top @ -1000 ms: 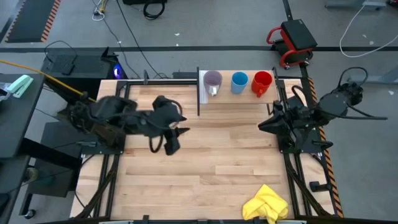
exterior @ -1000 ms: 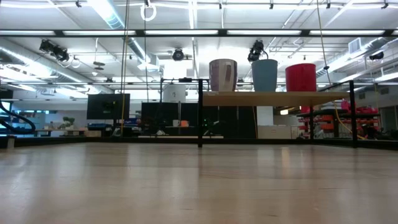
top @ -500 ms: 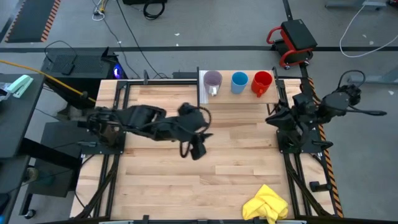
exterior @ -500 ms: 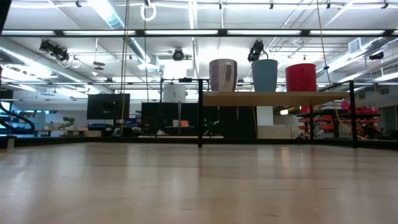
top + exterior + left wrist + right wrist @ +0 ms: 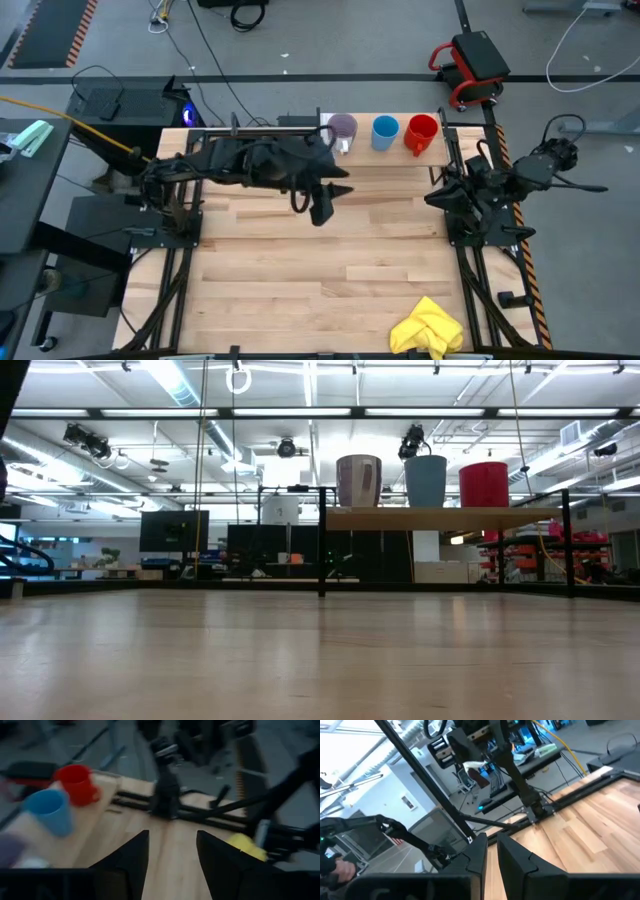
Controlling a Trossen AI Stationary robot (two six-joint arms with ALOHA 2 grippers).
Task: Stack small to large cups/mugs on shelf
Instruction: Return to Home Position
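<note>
Three cups stand upright on their bases in a row on the shelf (image 5: 380, 158): the purple mug (image 5: 343, 130) beside the white side panel, the blue cup (image 5: 385, 131) in the middle, the red mug (image 5: 421, 133) at the right end. The low view shows the purple mug (image 5: 358, 481), blue cup (image 5: 425, 481) and red mug (image 5: 483, 484) on the shelf board (image 5: 440, 514). My left gripper (image 5: 325, 205) hangs open above the table, just on the near side of the shelf's left end. In the left wrist view its gap (image 5: 172, 855) is empty, with the blue cup (image 5: 50, 812) and red mug (image 5: 77, 782) ahead. My right gripper (image 5: 430, 197) waits shut at the table's right edge.
A crumpled yellow cloth (image 5: 428, 327) lies at the table's near right corner. Black frame posts (image 5: 321, 540) carry the shelf above the tabletop. Bare wooden tabletop (image 5: 300, 280) stretches between the two arms.
My left arm has reached out from the table's left side, carrying its gripper first toward the right and then toward the far edge, up to the shelf's left end. The cups have not moved.
</note>
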